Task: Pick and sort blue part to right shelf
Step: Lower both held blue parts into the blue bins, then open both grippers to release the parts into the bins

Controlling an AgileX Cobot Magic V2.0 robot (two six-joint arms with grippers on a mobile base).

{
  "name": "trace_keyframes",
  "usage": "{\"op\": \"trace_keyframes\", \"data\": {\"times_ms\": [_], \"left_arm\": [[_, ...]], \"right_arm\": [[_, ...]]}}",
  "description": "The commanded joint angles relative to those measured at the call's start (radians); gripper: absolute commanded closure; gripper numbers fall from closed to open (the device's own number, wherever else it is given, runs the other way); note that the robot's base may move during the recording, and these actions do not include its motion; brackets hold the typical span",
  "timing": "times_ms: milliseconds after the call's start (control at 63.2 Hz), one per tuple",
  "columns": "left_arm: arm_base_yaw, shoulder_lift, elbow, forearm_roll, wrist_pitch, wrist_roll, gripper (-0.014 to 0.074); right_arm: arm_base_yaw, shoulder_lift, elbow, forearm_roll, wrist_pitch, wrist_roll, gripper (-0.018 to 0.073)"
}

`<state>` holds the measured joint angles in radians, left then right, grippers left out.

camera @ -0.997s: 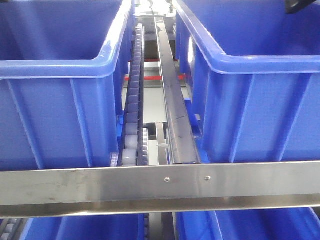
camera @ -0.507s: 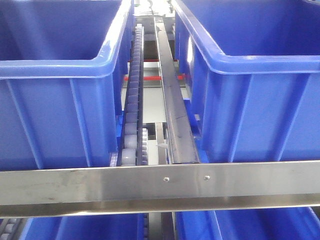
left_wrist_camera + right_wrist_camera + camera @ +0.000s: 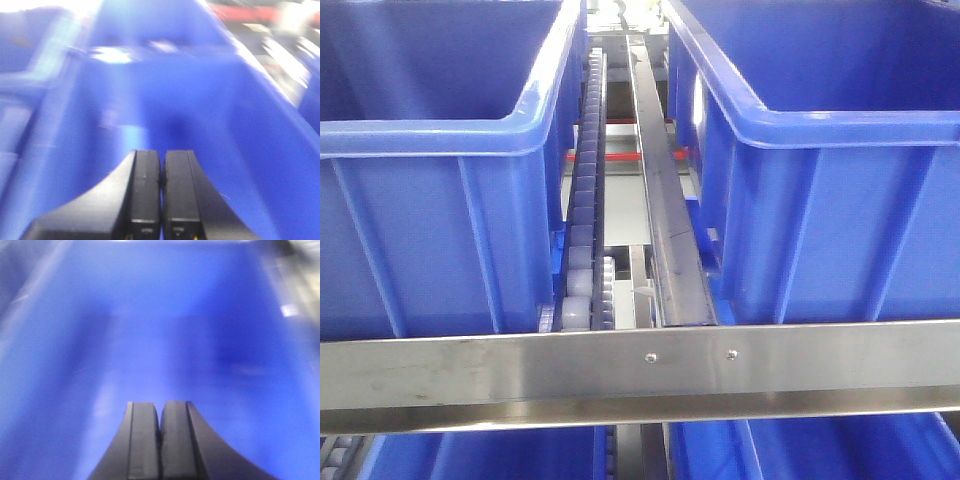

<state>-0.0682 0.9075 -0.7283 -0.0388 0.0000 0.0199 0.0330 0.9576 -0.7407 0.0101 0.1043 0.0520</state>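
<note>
Front-facing view: two blue bins, left (image 3: 430, 200) and right (image 3: 840, 200), flank a roller track (image 3: 585, 230) and metal rail (image 3: 665, 220) behind a steel crossbar (image 3: 640, 370); neither hand shows. Left wrist view: left hand (image 3: 161, 170), fingers pressed together on nothing, hangs over a blurred blue bin interior (image 3: 165, 100). Right wrist view: right hand (image 3: 159, 420), likewise together and empty, over a blurred blue bin floor (image 3: 165, 330). Blue part appears in no view.

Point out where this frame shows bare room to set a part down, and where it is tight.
Both wrist views show bare blue bin floor ahead of the shut right gripper and the shut left gripper, though blurred. Tight: the gap between the left bin and right bin, filled by the roller track and steel rail.
</note>
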Motion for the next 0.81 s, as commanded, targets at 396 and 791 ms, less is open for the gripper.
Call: {"op": "trace_keyframes", "data": {"times_ms": [396, 791], "left_arm": [[0.024, -0.393, 0.253, -0.109, -0.064, 0.001, 0.0463], [0.024, -0.537, 0.338, -0.107, -0.061, 0.001, 0.0463]], "right_arm": [[-0.038, -0.406, 0.298, 0.003, -0.181, 0.001, 0.0494], [-0.038, -0.632, 0.396, 0.003, -0.170, 0.001, 0.0494]]}}
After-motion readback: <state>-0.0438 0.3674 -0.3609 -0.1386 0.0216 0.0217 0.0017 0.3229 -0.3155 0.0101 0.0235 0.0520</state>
